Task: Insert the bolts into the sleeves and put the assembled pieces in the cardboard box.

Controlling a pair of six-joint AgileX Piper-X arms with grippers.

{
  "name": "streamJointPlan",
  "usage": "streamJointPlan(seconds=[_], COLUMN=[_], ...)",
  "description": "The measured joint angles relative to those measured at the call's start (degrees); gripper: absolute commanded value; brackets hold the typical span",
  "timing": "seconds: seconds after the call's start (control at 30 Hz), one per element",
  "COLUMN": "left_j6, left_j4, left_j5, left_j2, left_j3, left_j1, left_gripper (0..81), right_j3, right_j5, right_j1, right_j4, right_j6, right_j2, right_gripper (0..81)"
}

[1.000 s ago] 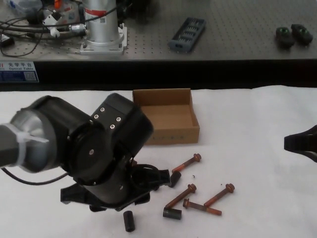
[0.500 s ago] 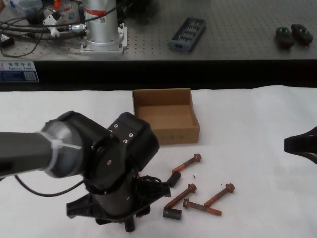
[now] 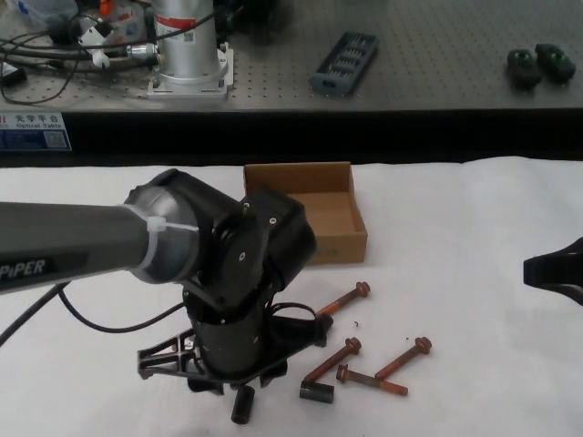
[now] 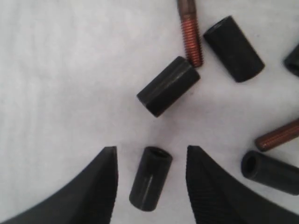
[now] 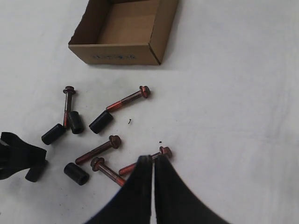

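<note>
My left gripper (image 4: 152,150) is hanging low over the white sheet (image 4: 56,70) that is covering the bench, with its jaws standing fairly wide and pointing down. One black sleeve (image 4: 150,179) is lying on its side between my two left fingers (image 4: 100,186). A strip of sheet is showing on each side of it, so I am not touching it. Just beyond it a second sleeve (image 4: 168,86) is lying at a slant, with one end right at the threaded tip of a bolt (image 4: 190,32). A third sleeve (image 4: 232,42) is lying just beside that bolt on its other side.

From the high view, my left arm (image 3: 164,241) is stretching in over the middle of the bench. The cardboard box (image 3: 314,248) is sitting just behind it with its open side up. Four loose bolts (image 3: 332,360) and another sleeve (image 3: 316,393) are lying scattered on the sheet in front of the box.

My right gripper (image 5: 153,159) is hovering at the right side of the bench, well apart from the box. Its jaws are pressing together and gripping nothing.
</note>
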Motion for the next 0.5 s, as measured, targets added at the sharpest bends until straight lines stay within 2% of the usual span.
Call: streamJointPlan(seconds=[0.27,0.5], left_j6=[1.4,6.2], left_j4=[-0.7,-2.6], left_j5=[-0.8,-0.4], left_j2=[0.0,0.9], left_j3=[0.0,-0.2], left_j1=[-0.2,-1.1], left_gripper=[33.8,33.8], right_j3=[0.0,0.0], right_j5=[0.0,0.0], right_j1=[0.0,0.0], right_j4=[0.0,0.1], right_j6=[0.0,0.0], right_j2=[0.0,0.0], right_gripper=[2.9,2.9])
